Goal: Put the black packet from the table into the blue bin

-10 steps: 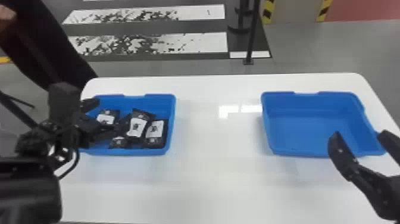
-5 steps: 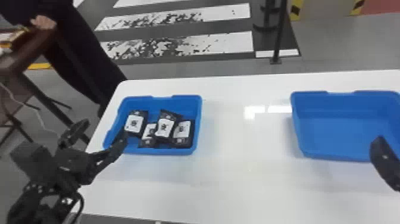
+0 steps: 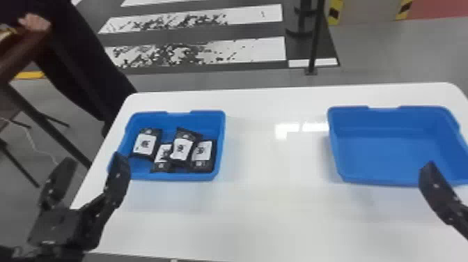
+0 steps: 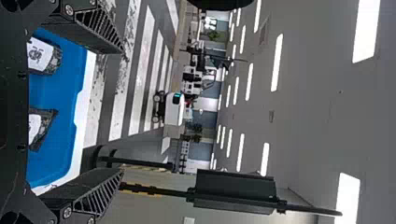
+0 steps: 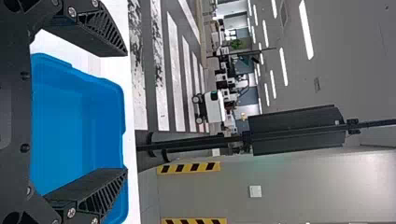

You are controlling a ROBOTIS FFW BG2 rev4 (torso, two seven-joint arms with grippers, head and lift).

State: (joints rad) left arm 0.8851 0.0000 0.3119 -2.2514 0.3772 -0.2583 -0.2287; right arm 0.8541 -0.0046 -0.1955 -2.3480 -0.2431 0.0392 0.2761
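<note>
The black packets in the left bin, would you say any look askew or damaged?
One packet lies askew, overlapping its neighbours, so the left bin looks untidily filled; I see no tear or spill.

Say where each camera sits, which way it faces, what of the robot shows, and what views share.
Head view: on the head, forward and down at the table; left gripper and one right finger show.
Left wrist view: on the left wrist, outward over the left bin into the room; both left fingers show.
Right wrist view: on the right wrist, outward over the right bin; both fingers of the right gripper show.
Shared: head and left wrist views, packets; both wrist views, striped floor.
</note>
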